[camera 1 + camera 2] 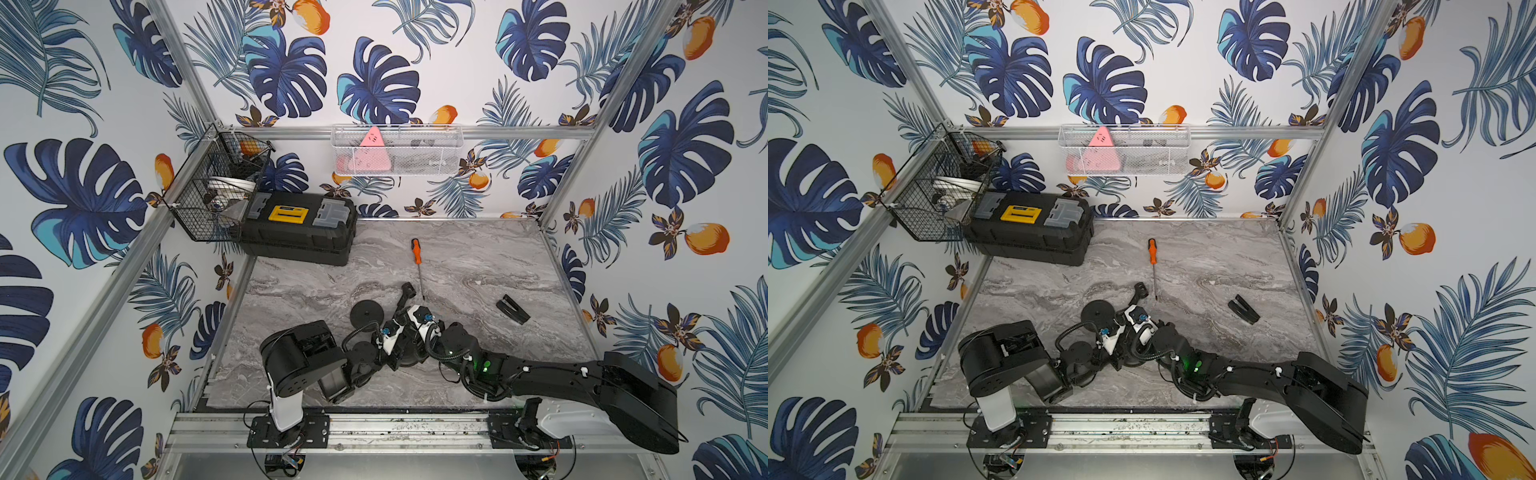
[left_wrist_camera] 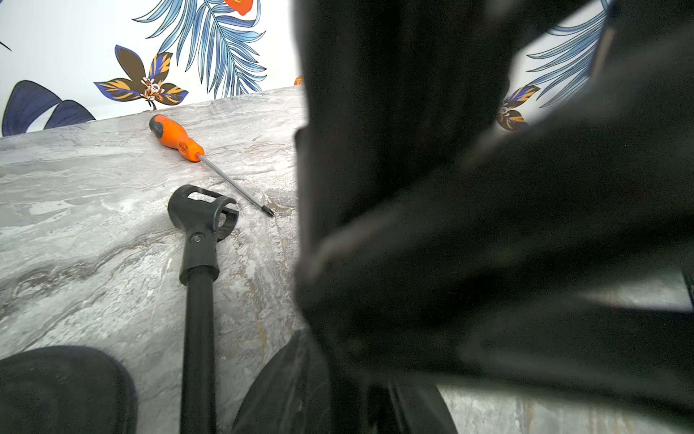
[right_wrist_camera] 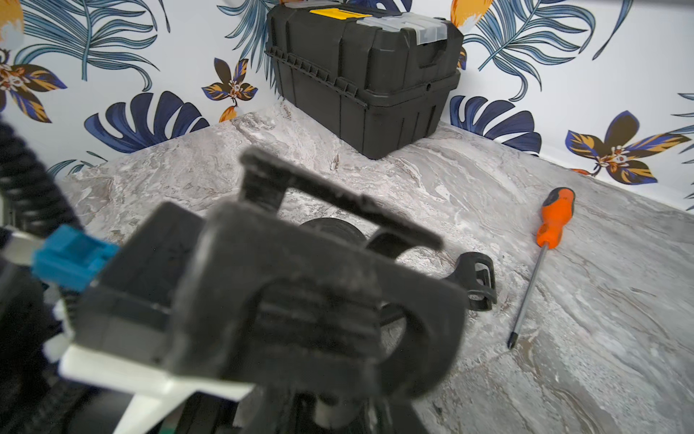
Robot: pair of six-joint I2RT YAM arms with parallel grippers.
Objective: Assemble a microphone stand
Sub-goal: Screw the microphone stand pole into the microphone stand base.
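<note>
A black pole (image 2: 198, 338) with a microphone clip (image 2: 202, 214) on its end is held up off the marble table (image 1: 478, 266); the clip (image 1: 408, 290) (image 1: 1140, 289) shows in both top views. A round black base (image 1: 366, 314) sits just left of the pole. My left gripper (image 1: 394, 328) and right gripper (image 1: 409, 322) crowd together over the pole's near end. In the right wrist view the other gripper blocks the sight, so the jaws and anything between them are hidden. A separate small black clip piece (image 1: 512, 309) lies off to the right.
An orange-handled screwdriver (image 1: 417, 253) lies behind the clip, its tip close to it. A black toolbox (image 1: 299, 228) stands at the back left under a wire basket (image 1: 212, 187). A white mesh shelf (image 1: 397, 149) hangs on the back wall.
</note>
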